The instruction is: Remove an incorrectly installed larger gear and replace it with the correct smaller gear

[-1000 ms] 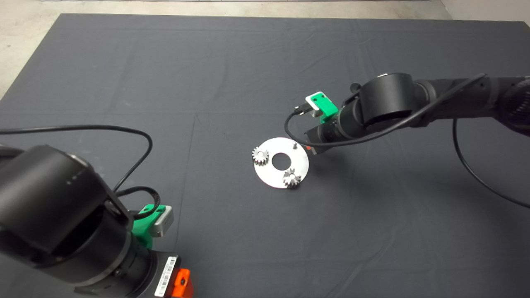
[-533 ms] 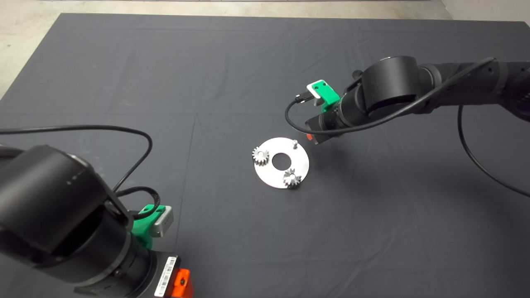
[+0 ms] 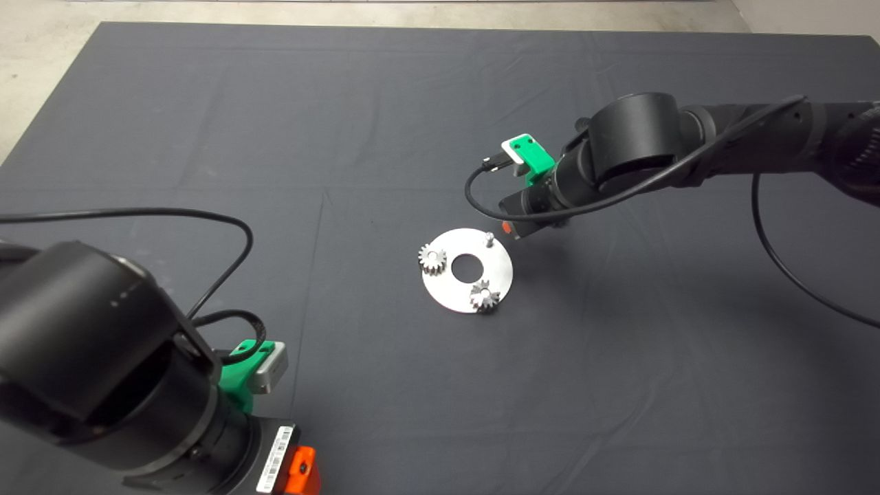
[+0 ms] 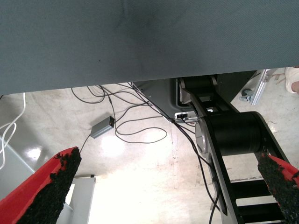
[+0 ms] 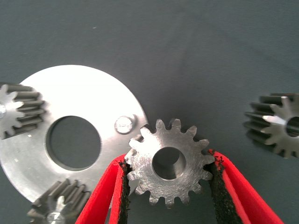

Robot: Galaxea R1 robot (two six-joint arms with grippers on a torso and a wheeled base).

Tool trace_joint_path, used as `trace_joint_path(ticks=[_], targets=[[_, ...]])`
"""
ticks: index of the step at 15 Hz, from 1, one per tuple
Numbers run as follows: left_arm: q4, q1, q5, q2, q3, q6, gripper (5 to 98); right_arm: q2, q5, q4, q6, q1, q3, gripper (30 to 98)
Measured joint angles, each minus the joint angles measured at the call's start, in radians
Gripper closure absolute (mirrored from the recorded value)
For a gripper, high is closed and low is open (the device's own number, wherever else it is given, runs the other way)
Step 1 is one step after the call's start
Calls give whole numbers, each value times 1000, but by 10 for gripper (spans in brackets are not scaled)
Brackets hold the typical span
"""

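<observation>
My right gripper (image 5: 169, 158) is shut on the smaller gear (image 5: 187, 184), a grey gear with short blunt teeth and a round centre hole. It holds the gear just beside the bare pin (image 5: 124, 124) at the rim of the round silver plate (image 5: 93, 88). In the head view this gripper (image 3: 512, 230) hangs by the plate's far right rim (image 3: 505, 265), next to the pin (image 3: 489, 238). The larger gear (image 5: 278, 125), star-like with long teeth, lies on the mat apart from the plate; the right arm hides it in the head view. My left gripper (image 4: 167, 156) is open and parked at the lower left.
Two other gears sit on the plate: a pale short-toothed one (image 3: 432, 258) on its left and a star-like one (image 3: 485, 297) at its near edge. The plate has a large centre hole (image 3: 467, 267). The left wrist view shows the floor with cables (image 4: 135, 126).
My right gripper, holding the gear, has moved a little towards the far side and then slightly left near the pin. The plate, its gears and the left arm have not moved.
</observation>
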Motion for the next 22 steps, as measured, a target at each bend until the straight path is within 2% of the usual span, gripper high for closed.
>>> trace_joint_path(ticks=[5,9,22], targets=[[0,0,0,0,0,0,60,15,4,0,-3,-5,0,908],[0,0,1,0,0,0,60,14,23,0,-3,-5,0,908],[0,0,1,0,0,0,60,33,26,0,-11,-22,-12,908]])
